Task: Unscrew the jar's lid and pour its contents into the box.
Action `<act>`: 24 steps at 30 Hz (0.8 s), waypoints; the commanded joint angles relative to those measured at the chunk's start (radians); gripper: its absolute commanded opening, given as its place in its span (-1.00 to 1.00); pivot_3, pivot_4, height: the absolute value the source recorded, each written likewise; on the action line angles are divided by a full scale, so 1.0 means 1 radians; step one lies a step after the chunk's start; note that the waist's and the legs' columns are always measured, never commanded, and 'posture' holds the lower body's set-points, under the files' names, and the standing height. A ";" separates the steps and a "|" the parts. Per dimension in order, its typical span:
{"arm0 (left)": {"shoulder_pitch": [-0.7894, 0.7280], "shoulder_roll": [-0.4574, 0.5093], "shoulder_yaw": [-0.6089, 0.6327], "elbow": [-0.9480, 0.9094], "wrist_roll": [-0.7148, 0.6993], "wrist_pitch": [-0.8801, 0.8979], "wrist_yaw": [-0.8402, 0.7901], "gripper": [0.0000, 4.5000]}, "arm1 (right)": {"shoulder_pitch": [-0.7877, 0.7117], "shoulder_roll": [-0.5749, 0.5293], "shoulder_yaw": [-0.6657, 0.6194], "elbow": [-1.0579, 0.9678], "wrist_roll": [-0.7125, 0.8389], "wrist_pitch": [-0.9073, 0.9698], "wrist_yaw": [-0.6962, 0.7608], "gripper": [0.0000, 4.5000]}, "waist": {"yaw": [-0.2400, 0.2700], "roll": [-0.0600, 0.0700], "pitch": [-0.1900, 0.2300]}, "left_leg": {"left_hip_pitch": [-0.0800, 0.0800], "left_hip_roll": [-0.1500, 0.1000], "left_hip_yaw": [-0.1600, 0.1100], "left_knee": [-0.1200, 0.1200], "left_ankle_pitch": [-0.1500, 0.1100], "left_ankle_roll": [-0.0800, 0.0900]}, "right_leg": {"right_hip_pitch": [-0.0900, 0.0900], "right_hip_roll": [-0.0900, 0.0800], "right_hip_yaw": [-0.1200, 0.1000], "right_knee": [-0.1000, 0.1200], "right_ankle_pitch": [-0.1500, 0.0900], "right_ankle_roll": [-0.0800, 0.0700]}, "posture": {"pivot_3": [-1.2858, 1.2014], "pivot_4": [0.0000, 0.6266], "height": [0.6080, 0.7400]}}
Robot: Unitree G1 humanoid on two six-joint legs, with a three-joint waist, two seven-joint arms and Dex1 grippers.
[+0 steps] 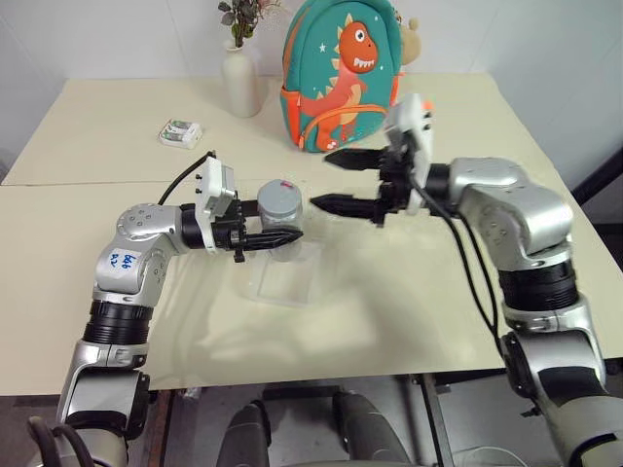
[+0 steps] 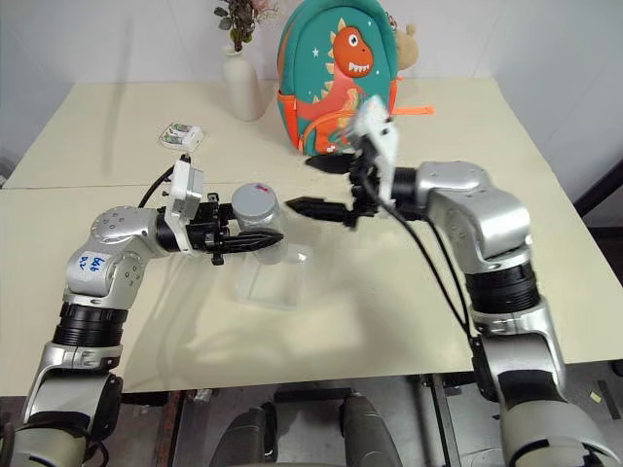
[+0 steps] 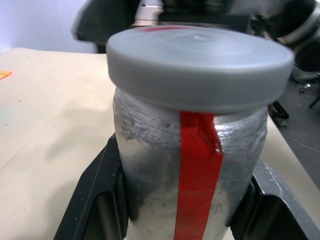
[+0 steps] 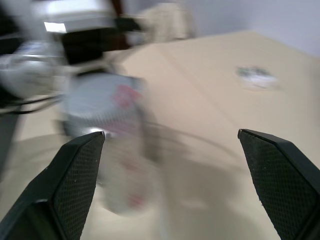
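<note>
I have the left gripper (image 1: 277, 239) clenched on the jar (image 1: 283, 226), held above the box (image 1: 282, 275), lid (image 1: 280, 192) on. My right gripper (image 1: 326, 180) hangs released just right of it. Contents hidden behind the silvery wall.

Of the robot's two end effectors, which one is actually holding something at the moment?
The left end effector: it is shut on the jar, lid on, above the box. The right end effector stands open, apart from the jar.
</note>
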 commanded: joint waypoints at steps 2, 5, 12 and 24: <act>-0.001 0.004 0.010 -0.028 -0.010 -0.017 -0.013 -0.11 | 0.014 -0.020 -0.039 -0.036 0.024 0.003 0.021 0.99 | -0.007 0.000 0.000 | 0.000 0.000 0.000 0.000 0.000 0.000 | 0.000 0.000 0.000 0.000 0.000 0.000 | 0.03 -0.52 1.00; -0.003 0.006 0.011 -0.026 -0.009 -0.016 -0.015 -0.11 | 0.026 -0.034 -0.041 -0.047 0.037 0.014 0.045 0.99 | -0.004 0.000 0.000 | 0.000 0.000 0.000 0.000 0.000 0.000 | 0.000 0.000 0.000 0.000 0.000 0.000 | 0.03 -0.52 1.00; -0.005 0.006 0.011 -0.023 -0.006 -0.015 -0.016 -0.11 | -0.001 0.008 -0.044 -0.111 0.112 0.076 0.043 0.99 | -0.004 0.000 0.000 | 0.000 0.000 0.000 0.000 0.000 0.000 | 0.000 0.000 0.000 0.000 0.000 0.000 | 0.03 -0.52 1.00; -0.012 -0.006 0.005 -0.015 -0.003 -0.018 -0.014 -0.11 | -0.034 0.165 0.056 -0.180 0.084 0.133 -0.090 0.99 | -0.003 0.000 0.000 | 0.000 0.000 0.000 0.000 0.000 0.000 | 0.000 0.000 0.000 0.001 0.000 0.000 | 0.03 -0.52 1.00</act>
